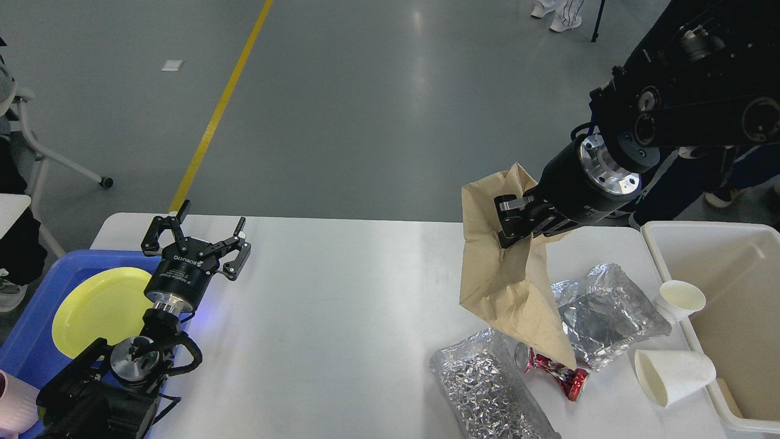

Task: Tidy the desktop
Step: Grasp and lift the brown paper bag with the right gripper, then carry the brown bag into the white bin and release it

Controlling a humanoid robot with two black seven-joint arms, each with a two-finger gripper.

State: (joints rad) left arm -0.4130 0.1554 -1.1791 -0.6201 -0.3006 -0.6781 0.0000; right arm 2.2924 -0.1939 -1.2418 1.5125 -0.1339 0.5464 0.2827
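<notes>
**Foil, paper and plastic on a smooth white top**

The desktop [341, 305] is smooth, faintly glossy white. On it lie two crinkled, shiny foil bags [481, 381] beside a crushed glossy red metal can [551, 369]. Above them hangs a matt, creased brown paper bag [503, 286]. At the desktop's left edge, a blue plastic tray [27, 317] holds a smooth yellow plate [91, 308].

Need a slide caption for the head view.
Right gripper holds a paper bag over desktop litter; left gripper open.
</notes>
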